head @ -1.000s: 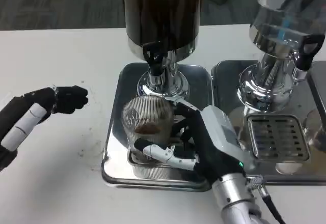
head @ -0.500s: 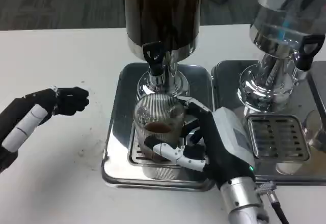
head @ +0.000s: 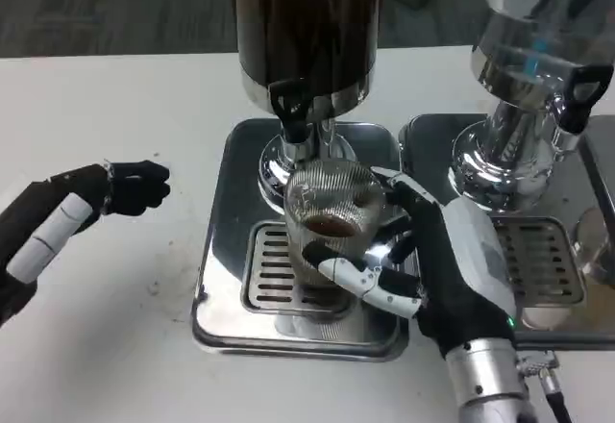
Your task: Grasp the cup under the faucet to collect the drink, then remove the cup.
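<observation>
A clear ribbed cup (head: 332, 213) with a little dark drink at its bottom is gripped by my right hand (head: 432, 264), whose fingers wrap its near and right sides. The cup hangs above the right part of the drip grate (head: 272, 267), just below and right of the black faucet (head: 290, 108) of the dark drink dispenser (head: 306, 24). My left hand (head: 86, 202) hovers over the table at the left, fingers curled in, holding nothing.
The dispenser stands on a shiny steel tray (head: 219, 250). A second chrome dispenser (head: 533, 87) with its own tray and grate (head: 543, 260) stands at the right. White table (head: 115, 327) lies around the trays.
My right hand has carried the cup to the right and a little up, from the left part of the grate toward its right edge. The left hand has stayed put.
</observation>
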You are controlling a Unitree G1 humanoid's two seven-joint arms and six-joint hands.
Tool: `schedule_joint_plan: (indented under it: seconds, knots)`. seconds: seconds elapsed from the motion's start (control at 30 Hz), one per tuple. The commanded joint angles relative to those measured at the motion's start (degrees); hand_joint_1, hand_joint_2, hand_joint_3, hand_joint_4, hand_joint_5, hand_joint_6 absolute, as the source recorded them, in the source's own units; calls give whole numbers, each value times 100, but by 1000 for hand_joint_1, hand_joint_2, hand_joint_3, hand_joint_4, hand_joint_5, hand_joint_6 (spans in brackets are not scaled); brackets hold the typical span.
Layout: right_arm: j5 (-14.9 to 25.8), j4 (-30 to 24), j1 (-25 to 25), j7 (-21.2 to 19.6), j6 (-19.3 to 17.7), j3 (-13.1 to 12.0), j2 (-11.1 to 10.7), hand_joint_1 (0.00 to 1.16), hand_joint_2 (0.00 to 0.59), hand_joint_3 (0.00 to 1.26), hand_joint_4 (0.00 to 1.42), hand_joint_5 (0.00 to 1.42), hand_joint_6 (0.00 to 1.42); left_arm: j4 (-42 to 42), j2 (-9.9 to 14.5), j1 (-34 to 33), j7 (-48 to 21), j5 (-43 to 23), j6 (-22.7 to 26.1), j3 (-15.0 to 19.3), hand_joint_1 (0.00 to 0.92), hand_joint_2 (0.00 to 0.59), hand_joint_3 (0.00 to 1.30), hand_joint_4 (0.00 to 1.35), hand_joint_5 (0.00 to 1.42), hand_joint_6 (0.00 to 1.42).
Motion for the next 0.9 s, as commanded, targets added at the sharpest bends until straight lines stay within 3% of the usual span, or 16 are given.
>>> schedule_joint_plan:
  seconds: [0.03, 0.43, 0.9]
  knots:
    - [-2, -352, 148, -27, -9, -159, -57, 634, 249, 495, 552, 675, 798, 106, -2, -83, -10, 90, -78, -52, 0, 135, 393, 366, 328, 316]
    - [-26, -934, 620, 78, 175, -383, -166, 638, 249, 495, 558, 683, 801, 187, -87, -208, -42, 158, -157, -110, 0, 135, 392, 366, 324, 316]
    - [-120, -1668, 1080, 365, 304, -545, -273, 640, 249, 509, 558, 684, 801, -363, -47, 102, 175, 383, -835, -286, 0, 134, 353, 319, 282, 281]
